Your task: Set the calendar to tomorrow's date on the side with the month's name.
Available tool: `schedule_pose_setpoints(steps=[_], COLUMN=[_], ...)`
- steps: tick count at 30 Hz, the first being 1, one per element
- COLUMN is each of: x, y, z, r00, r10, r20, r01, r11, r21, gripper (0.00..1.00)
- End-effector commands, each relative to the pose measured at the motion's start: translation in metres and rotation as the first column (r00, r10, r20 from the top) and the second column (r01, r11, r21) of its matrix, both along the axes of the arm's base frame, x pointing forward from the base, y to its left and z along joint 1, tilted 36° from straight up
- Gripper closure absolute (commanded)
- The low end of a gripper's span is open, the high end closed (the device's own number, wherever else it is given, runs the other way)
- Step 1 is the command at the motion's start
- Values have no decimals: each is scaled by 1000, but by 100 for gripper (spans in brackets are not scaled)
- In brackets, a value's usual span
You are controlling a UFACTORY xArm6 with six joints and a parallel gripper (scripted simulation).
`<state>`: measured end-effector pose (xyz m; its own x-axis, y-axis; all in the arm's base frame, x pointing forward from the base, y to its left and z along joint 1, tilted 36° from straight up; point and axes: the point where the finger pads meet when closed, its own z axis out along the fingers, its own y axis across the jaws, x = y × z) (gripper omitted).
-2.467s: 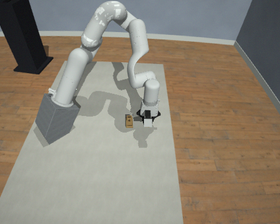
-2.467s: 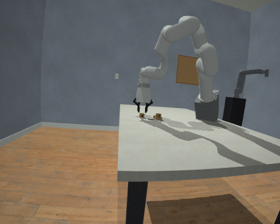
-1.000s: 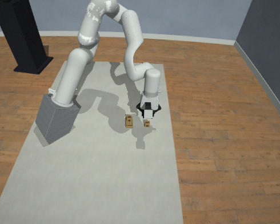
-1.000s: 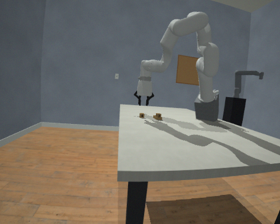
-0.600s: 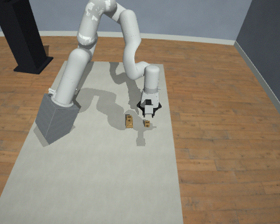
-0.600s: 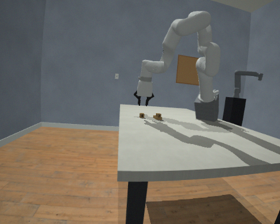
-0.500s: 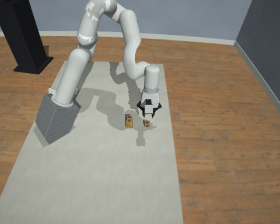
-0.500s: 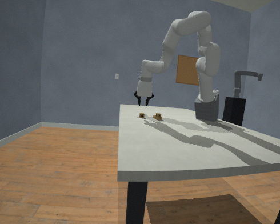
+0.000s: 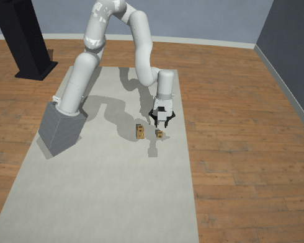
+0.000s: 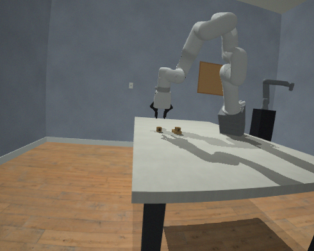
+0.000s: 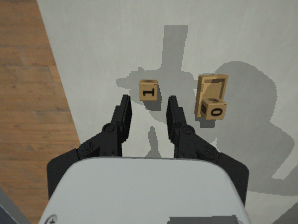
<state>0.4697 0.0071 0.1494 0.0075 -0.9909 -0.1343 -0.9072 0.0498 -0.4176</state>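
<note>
The tray (image 9: pixel 141 137) (image 10: pixel 174 131) (image 11: pixel 200 90) rests on the table. One wooden cube (image 9: pixel 140 128) (image 10: pixel 177 129) (image 11: pixel 215 110) is at one end of it, showing a 0 to the wrist view; the other end is empty. Another cube (image 9: pixel 159 134) (image 10: pixel 159 129) (image 11: pixel 148 92) lies on the table beside the tray. It shows a sideways 1 to the wrist view and a 4 in the exterior view. My gripper (image 9: pixel 160 126) (image 10: pixel 160 117) (image 11: pixel 149 104) is open and empty, above the table and short of the loose cube. The month's name is not readable.
The table (image 9: pixel 98 186) (image 10: pixel 182 173) has an edge to the right of the loose cube in the top view. The arm's grey base block (image 9: pixel 61 133) (image 10: pixel 231 123) stands on the other side of the tray.
</note>
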Motion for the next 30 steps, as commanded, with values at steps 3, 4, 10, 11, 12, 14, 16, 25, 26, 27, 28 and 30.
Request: schedule_pose_setpoints(steps=[3,4,10,11,12,14,16,25,26,27,28,30], x=[1,1,1,1,1,1,1,1,1,1,0,0], y=[0,0,3,3,4,4,4,7,8,9,10,12], z=[2,2,2,2,2,2,2,2,2,2,1,0], r00=[999,999,998,998,998,998,997,997,997,997,997,996], r10=[-40,-45,-65,-66,-68,-69,-70,-72,-73,-75,-77,-84], r20=[-9,-8,7,9,11,13,14,11,9,6,3,-4], r01=[39,44,65,67,69,70,71,73,73,75,76,82], r11=[996,995,989,988,988,987,987,986,986,985,984,980], r21=[-79,-89,-132,-136,-140,-142,-145,-149,-153,-158,-164,-181], gripper=[53,53,53,53,53,53,53,53,53,53,53,53])
